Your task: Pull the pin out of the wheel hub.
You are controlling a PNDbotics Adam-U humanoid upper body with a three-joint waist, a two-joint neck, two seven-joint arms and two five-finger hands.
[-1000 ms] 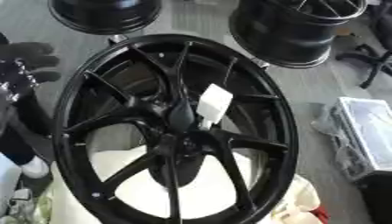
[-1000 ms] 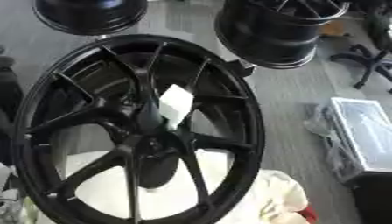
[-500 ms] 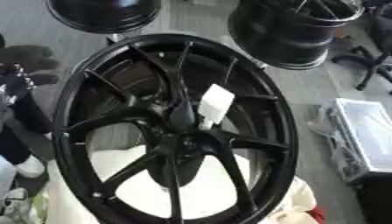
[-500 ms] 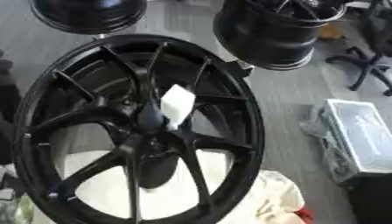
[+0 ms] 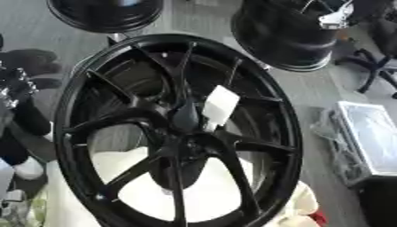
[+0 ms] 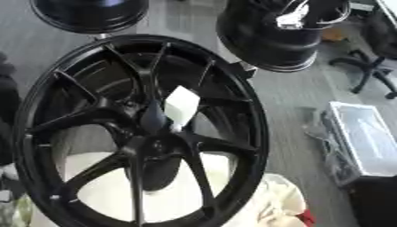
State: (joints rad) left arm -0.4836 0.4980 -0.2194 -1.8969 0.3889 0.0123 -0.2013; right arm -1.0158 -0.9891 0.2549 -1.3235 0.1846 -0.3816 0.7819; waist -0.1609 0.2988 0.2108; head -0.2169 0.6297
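The room had a grey floor, and no worktop showed. The big black metal wheel with thin spokes filled most of the view. Its hub sat in the middle, where the spokes meet. A chunky white piece like a small block stuck up just beside the hub. I could not make out the pin itself, so it was likely still in the hub.

Since a second ago, a silver shape had come into view at the top right. The whole picture had slid a little, which was the head moving, not the wheel. The white piece was in the same place on the wheel. So I think the pull had not started yet.

A dark shape with silver bits at the left edge may have been the robot's left hand. It was outside the rim, well apart from the hub, and I could not tell if it was open or closed. A silver shape at the top right, over a back wheel, was likely the right hand.

A soft white cloth lay under the wheel. Two more black wheels stood behind it. A clear plastic box lay to the right.
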